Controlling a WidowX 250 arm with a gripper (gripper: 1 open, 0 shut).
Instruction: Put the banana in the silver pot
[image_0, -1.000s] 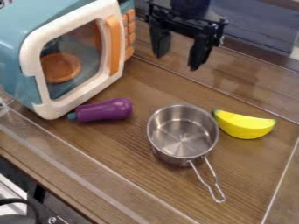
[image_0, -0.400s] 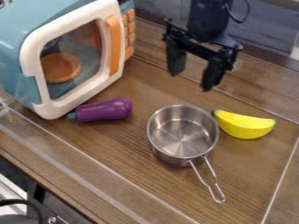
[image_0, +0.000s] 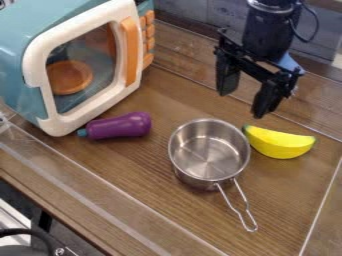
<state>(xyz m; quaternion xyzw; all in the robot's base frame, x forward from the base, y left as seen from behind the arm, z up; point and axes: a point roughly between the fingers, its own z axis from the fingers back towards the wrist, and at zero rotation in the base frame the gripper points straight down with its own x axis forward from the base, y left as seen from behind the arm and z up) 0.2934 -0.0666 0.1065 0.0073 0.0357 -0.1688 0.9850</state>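
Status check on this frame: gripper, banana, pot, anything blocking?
Gripper open, empty, above and behind the banana. Banana on table right of silver pot, untouched. Pot empty. Eggplant left of the pot, no obstruction.

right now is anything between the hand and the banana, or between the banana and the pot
Nothing visible blocks either path. The hand hangs open above and just behind the banana, with only bare table between them. The banana lies right beside the pot, whose inside looks empty. The eggplant and microwave sit on the pot's other side.

a toy kitchen setup: toy microwave (image_0: 74, 62) and silver pot (image_0: 209, 152) on a wooden table (image_0: 120, 175).
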